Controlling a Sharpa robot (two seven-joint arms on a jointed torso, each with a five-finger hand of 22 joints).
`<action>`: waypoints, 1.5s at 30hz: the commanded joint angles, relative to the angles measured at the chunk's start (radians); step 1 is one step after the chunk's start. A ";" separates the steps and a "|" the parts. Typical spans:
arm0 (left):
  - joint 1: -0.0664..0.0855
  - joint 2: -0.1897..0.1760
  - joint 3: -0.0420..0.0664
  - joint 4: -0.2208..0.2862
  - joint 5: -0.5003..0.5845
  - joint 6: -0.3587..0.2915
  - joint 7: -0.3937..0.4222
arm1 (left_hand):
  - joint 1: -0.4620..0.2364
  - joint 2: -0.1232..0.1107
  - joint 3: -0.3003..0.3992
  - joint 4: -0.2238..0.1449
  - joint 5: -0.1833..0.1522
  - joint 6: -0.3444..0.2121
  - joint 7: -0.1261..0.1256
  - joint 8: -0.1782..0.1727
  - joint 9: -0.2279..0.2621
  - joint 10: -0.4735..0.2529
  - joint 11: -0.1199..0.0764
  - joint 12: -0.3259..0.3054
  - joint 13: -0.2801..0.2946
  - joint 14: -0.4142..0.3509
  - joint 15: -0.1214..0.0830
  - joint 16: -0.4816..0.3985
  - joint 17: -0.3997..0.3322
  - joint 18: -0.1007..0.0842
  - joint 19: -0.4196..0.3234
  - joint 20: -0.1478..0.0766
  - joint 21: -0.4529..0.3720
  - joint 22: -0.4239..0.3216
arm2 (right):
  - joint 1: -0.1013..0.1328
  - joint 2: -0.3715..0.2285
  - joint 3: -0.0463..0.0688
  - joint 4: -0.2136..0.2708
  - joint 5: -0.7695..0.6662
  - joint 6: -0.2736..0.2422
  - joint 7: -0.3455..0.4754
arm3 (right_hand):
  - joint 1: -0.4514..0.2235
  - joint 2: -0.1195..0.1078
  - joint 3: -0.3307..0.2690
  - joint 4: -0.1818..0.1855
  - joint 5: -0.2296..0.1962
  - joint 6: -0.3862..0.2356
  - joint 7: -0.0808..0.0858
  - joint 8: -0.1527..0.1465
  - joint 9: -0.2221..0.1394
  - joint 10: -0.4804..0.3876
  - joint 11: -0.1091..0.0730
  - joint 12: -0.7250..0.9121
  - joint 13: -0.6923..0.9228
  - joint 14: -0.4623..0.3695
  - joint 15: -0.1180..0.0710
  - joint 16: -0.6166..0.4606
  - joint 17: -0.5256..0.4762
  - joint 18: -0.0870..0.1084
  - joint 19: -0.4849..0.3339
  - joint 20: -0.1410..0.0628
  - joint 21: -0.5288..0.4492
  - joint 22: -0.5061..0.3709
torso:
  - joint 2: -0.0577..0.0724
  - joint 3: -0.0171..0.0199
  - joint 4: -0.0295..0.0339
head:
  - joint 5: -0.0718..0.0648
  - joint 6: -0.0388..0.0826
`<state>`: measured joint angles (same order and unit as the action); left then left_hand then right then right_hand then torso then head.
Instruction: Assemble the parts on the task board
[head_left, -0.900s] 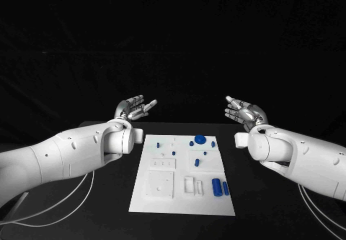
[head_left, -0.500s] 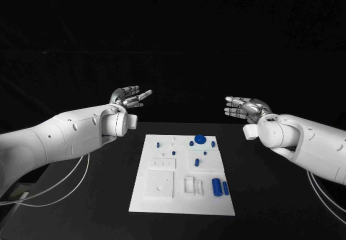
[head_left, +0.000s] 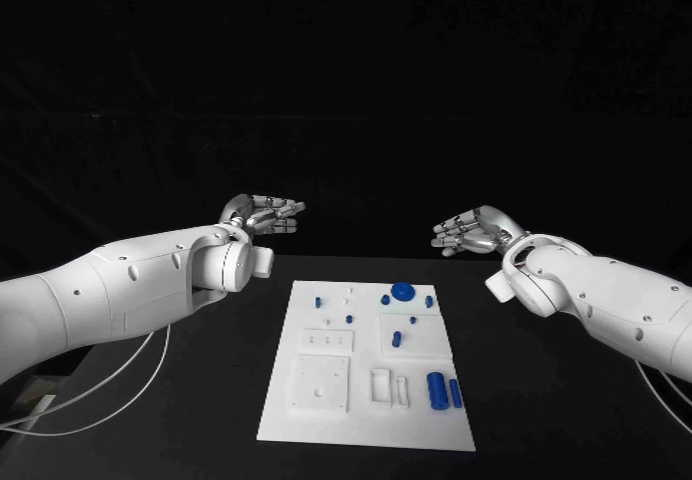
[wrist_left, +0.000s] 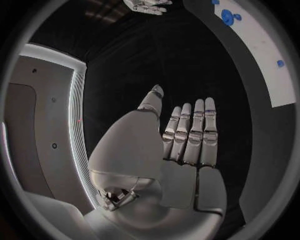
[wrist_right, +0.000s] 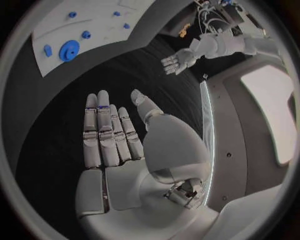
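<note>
We note both hands, the right lower than a moment ago, fingers extended, holding nothing: left hand (head_left: 264, 214), right hand (head_left: 470, 231). White rectangular task board (head_left: 325, 420) lies mid-surface, small blue parts (head_left: 402, 291) untouched. Assembly not yet begun.

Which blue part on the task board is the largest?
The thick blue cylinder at the task board's near right corner; the other blue parts are a round disc, slimmer pegs or tiny pieces.

A white task board (head_left: 325, 400) carries blue parts (head_left: 402, 291) on a black table (head_left: 202, 400); both arms are white.
</note>
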<state>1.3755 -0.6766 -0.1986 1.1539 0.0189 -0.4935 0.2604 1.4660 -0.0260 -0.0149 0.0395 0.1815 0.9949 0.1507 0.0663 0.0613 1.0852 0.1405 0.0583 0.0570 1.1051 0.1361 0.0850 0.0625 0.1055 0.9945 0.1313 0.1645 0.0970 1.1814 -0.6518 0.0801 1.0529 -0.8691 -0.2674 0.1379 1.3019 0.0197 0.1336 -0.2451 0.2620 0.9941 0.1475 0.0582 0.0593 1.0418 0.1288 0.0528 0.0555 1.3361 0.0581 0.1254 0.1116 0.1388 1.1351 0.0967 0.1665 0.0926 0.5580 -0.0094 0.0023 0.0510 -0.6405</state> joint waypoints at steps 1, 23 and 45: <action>0.014 -0.021 0.001 0.047 -0.036 0.023 0.011 | 0.001 0.016 0.002 -0.017 0.006 0.022 -0.005 -0.001 0.001 0.041 -0.012 0.002 0.000 0.034 -0.016 0.012 0.001 -0.026 0.020 -0.021 0.018 0.006 | 0.006 0.009 0.001 0.005 -0.353 0.014 0.008 | -0.005 -0.037 0.050 -0.039 0.030 0.105 -0.023 0.006 0.004 0.097 -0.037 0.007 0.003 0.164 -0.068 0.314 0.186 0.063 0.275 -0.064 0.137 0.061 | 0.022 -0.0058 0.0117 | -0.005 0.014; 0.076 -0.130 0.001 0.303 -0.087 0.038 0.019 | -0.020 0.016 -0.003 -0.051 0.008 0.022 -0.005 -0.001 0.001 0.042 -0.013 0.002 0.001 0.042 -0.018 0.004 0.001 -0.037 0.011 -0.030 0.043 0.008 | 0.019 0.105 0.001 -0.016 -0.831 0.076 -0.080 | -0.026 -0.089 0.138 -0.038 0.023 0.087 -0.040 0.003 0.003 0.055 -0.032 0.005 0.002 0.108 -0.057 0.791 0.358 0.026 0.345 -0.116 0.357 0.303 | 0.118 -0.0143 0.0784 | -0.037 0.040; 0.079 -0.120 0.001 0.316 -0.095 0.050 0.009 | -0.036 0.020 -0.009 -0.065 0.006 0.020 -0.004 -0.001 0.001 0.032 -0.009 0.002 0.001 0.033 -0.014 -0.002 0.001 -0.034 0.005 -0.025 0.049 0.001 | 0.008 0.120 -0.009 -0.035 -0.919 0.140 -0.112 | -0.017 -0.098 0.133 -0.038 0.025 0.088 -0.040 0.003 0.002 0.046 -0.034 0.004 0.002 0.103 -0.057 0.821 0.344 0.028 0.363 -0.116 0.340 0.324 | 0.161 -0.0138 0.0879 | -0.062 0.052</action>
<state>1.4521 -0.7992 -0.1988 1.4689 -0.0679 -0.4617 0.2622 1.4379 -0.0067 -0.0243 -0.0218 0.1852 1.0135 0.1457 0.0666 0.0609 1.1220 0.1307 0.0581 0.0567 1.1435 0.1180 0.0882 0.0627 0.0846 1.0057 0.1089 0.2106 0.0986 1.1908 -0.5347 0.0718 1.0179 -1.7522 -0.1673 0.0368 1.2795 -0.0739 0.2679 -0.2828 0.2827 1.0783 0.1086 0.0579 0.0611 1.0863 0.0965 0.0527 0.0561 1.4481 0.0005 0.9413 0.4571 0.1463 1.4636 -0.0215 0.5108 0.4142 0.7132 -0.0243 0.0877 -0.0091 -0.5874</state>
